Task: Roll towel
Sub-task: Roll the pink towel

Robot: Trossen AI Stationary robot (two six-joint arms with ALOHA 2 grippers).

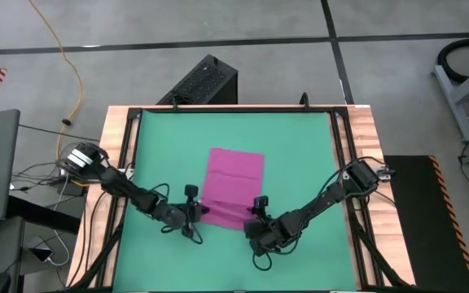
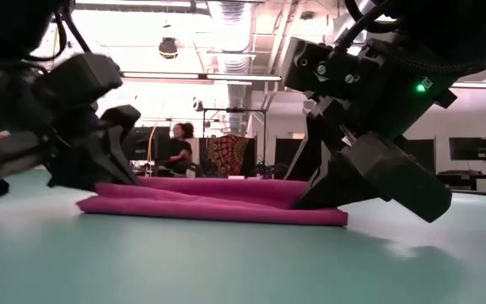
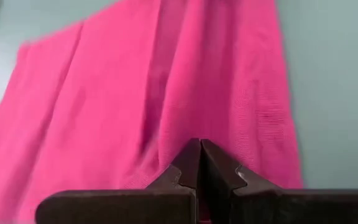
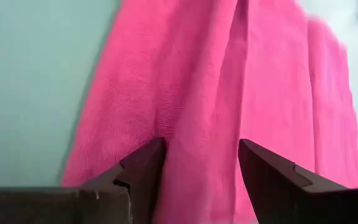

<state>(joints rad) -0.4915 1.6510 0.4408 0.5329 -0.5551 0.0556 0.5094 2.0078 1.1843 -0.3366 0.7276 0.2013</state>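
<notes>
Nearest my lens, both dark arms crowd the near edge of the green mat (image 1: 300, 146) on the wooden counter (image 1: 365, 138). On the mat lies the thin magenta-pink cloth towel (image 1: 234, 175), mostly flat, only its six-o'clock edge bunched into a low fold. My right claw (image 4: 201, 171) stands apart, straddling that edge at five o'clock; my left claw (image 3: 199, 165) is pressed together at seven. I judge rolling barely begun.

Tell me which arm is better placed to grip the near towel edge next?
Probably the right: the right tool stands open astride the near edge of the towel. The left tool is shut at that same edge.
</notes>
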